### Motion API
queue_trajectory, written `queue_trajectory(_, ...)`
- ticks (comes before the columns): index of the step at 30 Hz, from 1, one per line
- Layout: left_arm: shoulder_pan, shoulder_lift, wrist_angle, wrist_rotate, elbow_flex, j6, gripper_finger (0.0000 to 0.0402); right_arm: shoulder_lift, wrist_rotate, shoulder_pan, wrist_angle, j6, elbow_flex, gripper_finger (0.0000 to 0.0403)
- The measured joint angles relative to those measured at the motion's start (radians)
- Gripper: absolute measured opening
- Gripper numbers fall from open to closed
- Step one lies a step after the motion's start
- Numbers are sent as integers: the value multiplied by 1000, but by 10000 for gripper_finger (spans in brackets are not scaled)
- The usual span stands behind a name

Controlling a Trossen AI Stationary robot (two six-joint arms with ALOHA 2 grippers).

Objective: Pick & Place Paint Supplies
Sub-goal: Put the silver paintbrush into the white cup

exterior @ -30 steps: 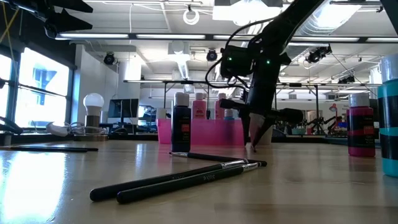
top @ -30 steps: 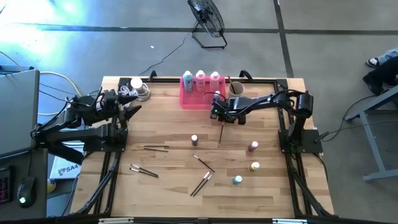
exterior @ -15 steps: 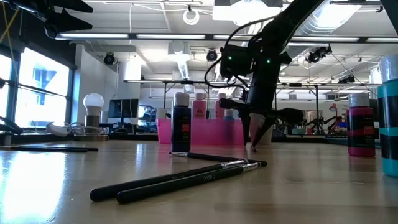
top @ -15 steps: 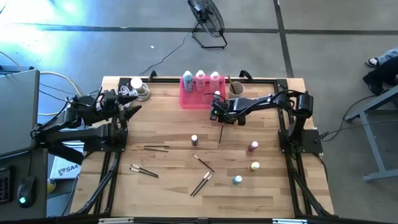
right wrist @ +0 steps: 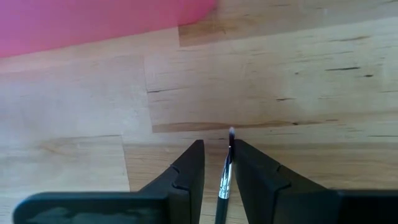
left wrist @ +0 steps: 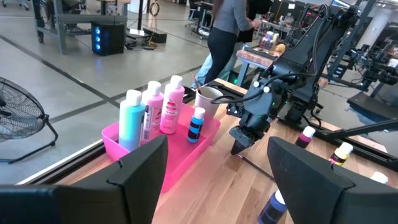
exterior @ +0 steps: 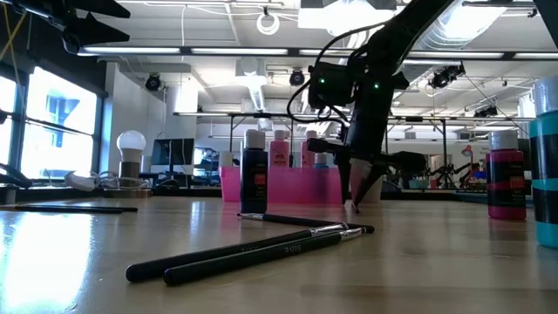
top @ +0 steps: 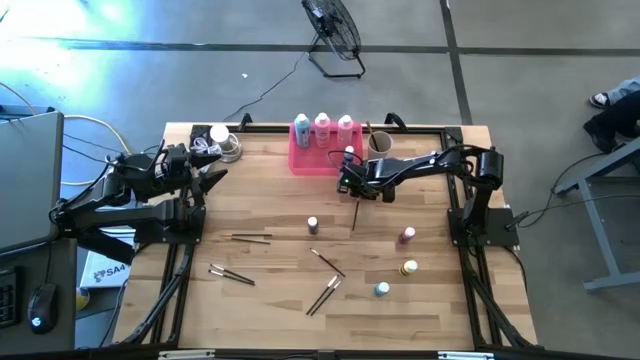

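Seen from above, the right gripper [top: 349, 186] hangs just in front of the pink tray [top: 303, 160], over one end of a paintbrush [top: 355, 214] lying on the desk [top: 270, 200]. Only the right wrist view shows that brush's tip [right wrist: 227, 163] standing between narrowly parted jaws, not pinched. The left gripper [top: 212, 178] waits at the desk's left edge, jaws wide. The left wrist view shows a small blue bottle [left wrist: 197, 124] in the tray beside three tall bottles [left wrist: 151, 114], and a person [left wrist: 225, 25] standing beyond. More brushes [top: 324, 294] and tiny bottles [top: 407, 236] lie scattered over the wood.
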Motion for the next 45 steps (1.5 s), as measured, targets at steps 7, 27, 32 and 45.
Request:
queue_trajectory(7,0,0,0,0,0,0,271,0,1,0,0,0,0,79)
queue_trajectory(27,0,0,-23,0,0,0,271,1,-11,-1,-3,-20,-2,4)
queue_trajectory(32,0,0,-22,0,0,0,271,0,-18,-1,-1,-31,-2,4)
queue_trajectory(45,0,0,-20,0,0,0,271,-134,-66,-19,105,-159,-2,3)
